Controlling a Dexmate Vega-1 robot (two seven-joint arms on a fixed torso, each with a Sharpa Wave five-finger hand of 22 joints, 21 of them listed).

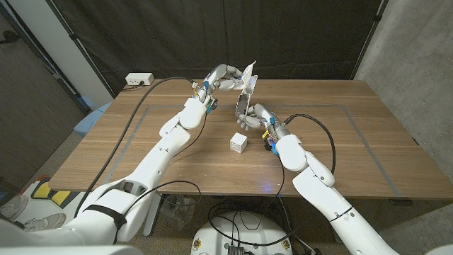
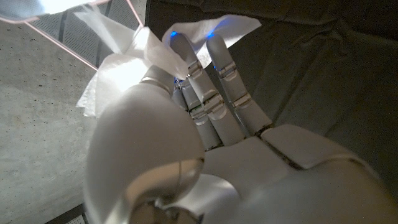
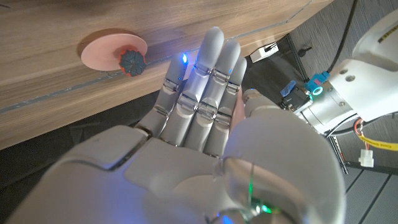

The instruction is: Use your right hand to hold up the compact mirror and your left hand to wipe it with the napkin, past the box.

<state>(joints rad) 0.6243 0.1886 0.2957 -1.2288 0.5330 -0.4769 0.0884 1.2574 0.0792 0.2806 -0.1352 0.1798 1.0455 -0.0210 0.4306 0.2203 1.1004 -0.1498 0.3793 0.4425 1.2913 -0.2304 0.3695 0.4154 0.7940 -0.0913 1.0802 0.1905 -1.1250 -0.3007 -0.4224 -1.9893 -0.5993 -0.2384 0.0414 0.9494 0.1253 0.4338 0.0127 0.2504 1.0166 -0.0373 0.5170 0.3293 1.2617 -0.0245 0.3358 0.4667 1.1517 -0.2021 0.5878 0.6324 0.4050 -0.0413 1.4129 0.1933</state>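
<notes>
In the head view my right hand [image 1: 253,117] holds the compact mirror [image 1: 244,99] upright above the table's middle, past the small white box [image 1: 238,142]. My left hand [image 1: 225,76] is raised just beyond and to the left of the mirror and grips the white napkin [image 1: 249,71], whose loose corner hangs over the mirror's top edge. The left wrist view shows the napkin [image 2: 121,59] bunched among the fingers of my left hand [image 2: 205,106]. In the right wrist view the fingers of my right hand [image 3: 202,93] are straight and side by side and hide the mirror.
The box stands on the wooden table [image 1: 340,142] in front of my right hand. A white power strip [image 1: 139,79] lies at the far left corner. A pink disc with a dark blue lump [image 3: 115,53] sits on the table in the right wrist view.
</notes>
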